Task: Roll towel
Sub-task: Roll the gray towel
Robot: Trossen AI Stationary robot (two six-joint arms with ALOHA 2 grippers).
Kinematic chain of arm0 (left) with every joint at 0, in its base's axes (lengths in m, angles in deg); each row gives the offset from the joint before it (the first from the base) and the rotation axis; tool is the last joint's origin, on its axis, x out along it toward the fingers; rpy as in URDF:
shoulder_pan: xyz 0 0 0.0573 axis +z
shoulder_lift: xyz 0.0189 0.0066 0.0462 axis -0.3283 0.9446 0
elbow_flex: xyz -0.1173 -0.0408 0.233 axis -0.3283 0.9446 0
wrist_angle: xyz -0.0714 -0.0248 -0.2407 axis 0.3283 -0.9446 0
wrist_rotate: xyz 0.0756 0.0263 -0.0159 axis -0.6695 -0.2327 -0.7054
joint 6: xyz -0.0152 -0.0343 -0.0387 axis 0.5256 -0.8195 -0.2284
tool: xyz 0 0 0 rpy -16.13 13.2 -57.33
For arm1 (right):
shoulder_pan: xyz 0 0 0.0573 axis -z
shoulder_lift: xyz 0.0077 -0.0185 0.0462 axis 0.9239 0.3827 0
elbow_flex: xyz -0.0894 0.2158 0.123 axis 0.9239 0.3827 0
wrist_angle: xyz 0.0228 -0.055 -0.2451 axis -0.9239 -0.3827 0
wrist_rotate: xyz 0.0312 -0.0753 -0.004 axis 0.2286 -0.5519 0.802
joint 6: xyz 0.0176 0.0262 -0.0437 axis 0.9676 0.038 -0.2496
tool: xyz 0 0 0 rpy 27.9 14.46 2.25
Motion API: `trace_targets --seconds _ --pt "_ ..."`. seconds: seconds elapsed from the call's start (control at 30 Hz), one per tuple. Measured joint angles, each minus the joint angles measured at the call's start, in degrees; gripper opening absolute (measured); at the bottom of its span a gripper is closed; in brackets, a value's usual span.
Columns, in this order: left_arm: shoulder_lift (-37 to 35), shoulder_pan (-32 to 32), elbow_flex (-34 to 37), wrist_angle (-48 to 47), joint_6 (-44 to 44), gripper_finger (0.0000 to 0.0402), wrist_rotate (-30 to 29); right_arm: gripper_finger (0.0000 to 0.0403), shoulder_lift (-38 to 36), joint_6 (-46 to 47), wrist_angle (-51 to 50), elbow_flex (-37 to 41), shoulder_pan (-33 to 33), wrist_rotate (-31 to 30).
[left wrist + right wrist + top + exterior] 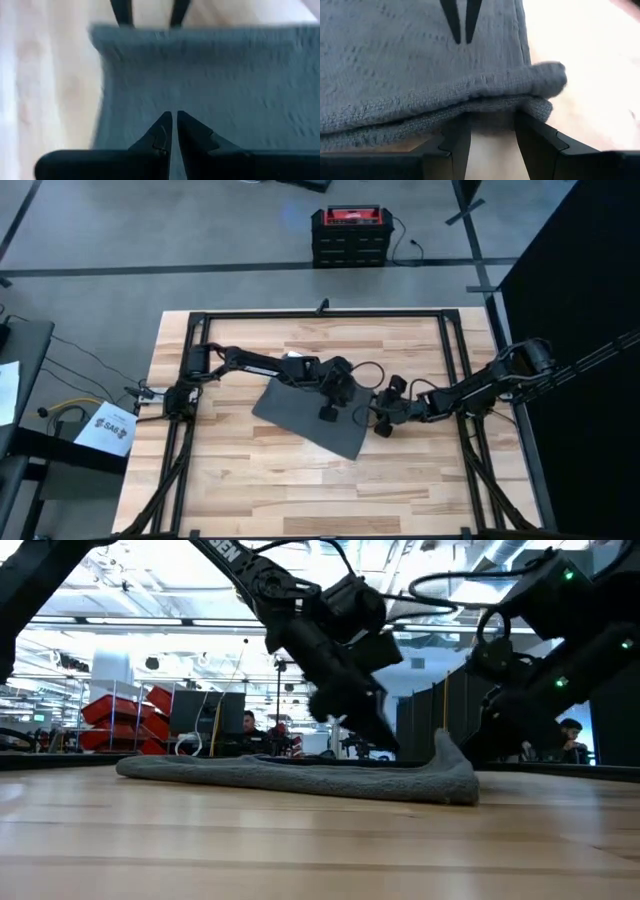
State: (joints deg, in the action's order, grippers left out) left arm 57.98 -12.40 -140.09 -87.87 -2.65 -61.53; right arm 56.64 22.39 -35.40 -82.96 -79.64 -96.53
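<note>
Tabletop (250, 490): pale wooden planks are filling the front of the high view, bare in front of the cloth.

Towel (315, 412): a dark grey cloth is lying near the middle of the tabletop, turned at an angle, mostly flat. In the low view it is stretching as a thin layer, with its edge on the right arm's side rising into a small peak (447, 765).

Right hand (382, 420): it is sitting at the towel's edge on the right arm's side. In its wrist view the two fingers (456, 145) are standing fairly wide apart, with the doubled-up hem of the towel lying just ahead of them and between them; they are not clamping it.

Left hand (327, 412): it is hanging over the middle of the towel, pointing down at it. Its wrist view is showing the fingers (159, 135) almost closed, only a thin slit between them, with no cloth pinched that I can make out.

Step in hand: judging by the raised, folded edge, the roll is only just starting; most of the towel is lying unrolled.

Next move: it is probably calling for the right hand to close on that hem and turn it over across the cloth, while the left hand is pinning the flat part so that it is not sliding.

Beyond the tabletop: a red and black case (347, 235) is standing on the floor.
</note>
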Motion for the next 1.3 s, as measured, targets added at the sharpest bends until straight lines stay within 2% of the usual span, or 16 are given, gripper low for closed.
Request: trace_targets --seconds 0.1,0.23,0.33,0.53,0.77,0.93,1.17,1.3 --pt "0.0 0.0 0.5 -4.2 -2.1 0.0015 -0.1 0.014 0.0 -2.7 0.6 -0.5 0.9 0.0" --pt "0.0 -0.4 3.9 -1.9 -4.4 0.0015 -0.1 0.014 0.3 -5.8 1.1 -1.2 2.4 0.5" --pt "-0.1 -0.8 4.8 -1.5 -6.8 0.0015 -0.9 0.014 0.3 -8.6 2.6 -1.2 4.3 2.4" --pt "-0.5 -3.2 4.9 -2.0 -6.1 0.0015 -7.2 0.014 0.3 -13.7 7.1 -1.2 7.8 7.0" --pt "-0.7 -3.4 5.1 -1.7 -5.8 0.0015 -8.0 0.014 0.4 -17.3 8.5 -1.6 11.3 12.0" --pt "-0.9 -3.4 5.1 -1.4 -5.3 0.0015 -8.0 0.014 4.0 -20.9 11.8 -3.3 12.5 14.8" --pt "-1.3 -3.4 5.1 -2.2 -5.9 0.0015 -8.1 0.014 12.4 -25.9 14.0 -7.9 13.7 15.1" --pt "-2.3 -3.3 5.2 -4.0 -6.5 0.0015 -8.2 0.014 14.3 -27.3 15.3 -10.6 14.3 15.3"
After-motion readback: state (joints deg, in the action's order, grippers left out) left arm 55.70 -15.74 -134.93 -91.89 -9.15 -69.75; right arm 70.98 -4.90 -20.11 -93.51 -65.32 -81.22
